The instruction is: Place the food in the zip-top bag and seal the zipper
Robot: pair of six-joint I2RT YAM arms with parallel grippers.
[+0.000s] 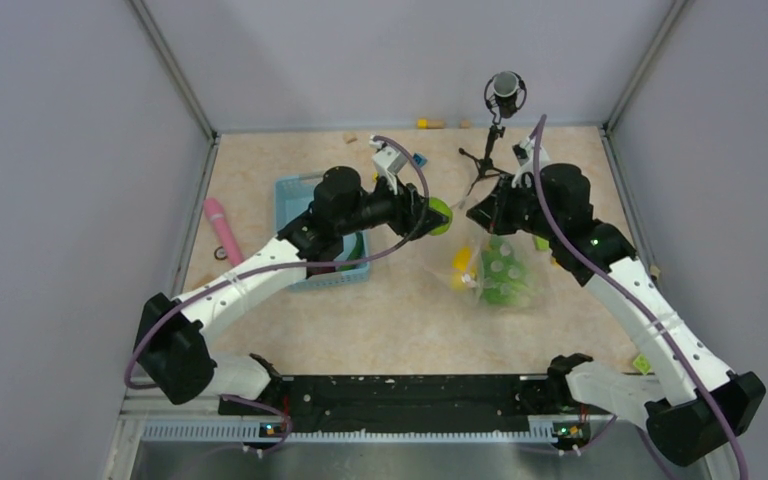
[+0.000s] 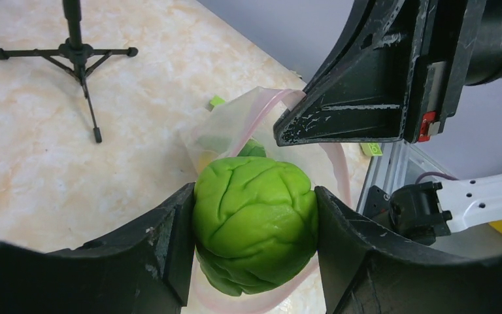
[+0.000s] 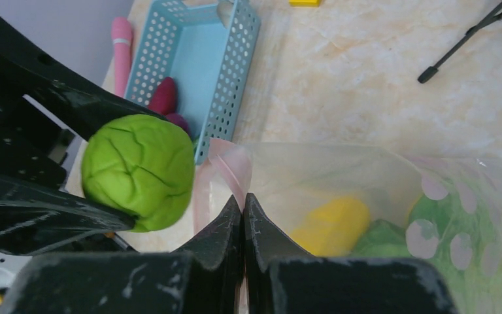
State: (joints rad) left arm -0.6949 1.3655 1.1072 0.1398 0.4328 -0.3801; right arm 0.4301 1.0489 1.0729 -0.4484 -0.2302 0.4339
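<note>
- Left hand [image 1: 436, 216] is clamped on the lettuce [image 2: 255, 219], just beside the zip-top bag's [image 3: 340, 176] mouth.
- Right hand [image 3: 243, 216] has its fingers together, pinching the bag's rim at the zipper [image 3: 230, 167].
- Yellow citrus [image 3: 330, 226] lies inside the bag.

Lettuce [image 2: 255, 219] in left claw [image 2: 253, 226]

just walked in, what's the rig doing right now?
Bagging toy food. The left claw grips the toy lettuce right at the mouth of the zip-top bag, not yet released. The right claw is shut on the bag's rim by the pink zipper, holding the mouth up and open. A yellow piece and some green food are already inside. A red-purple piece sits in the blue basket. The zipper isn't sealed.
</note>
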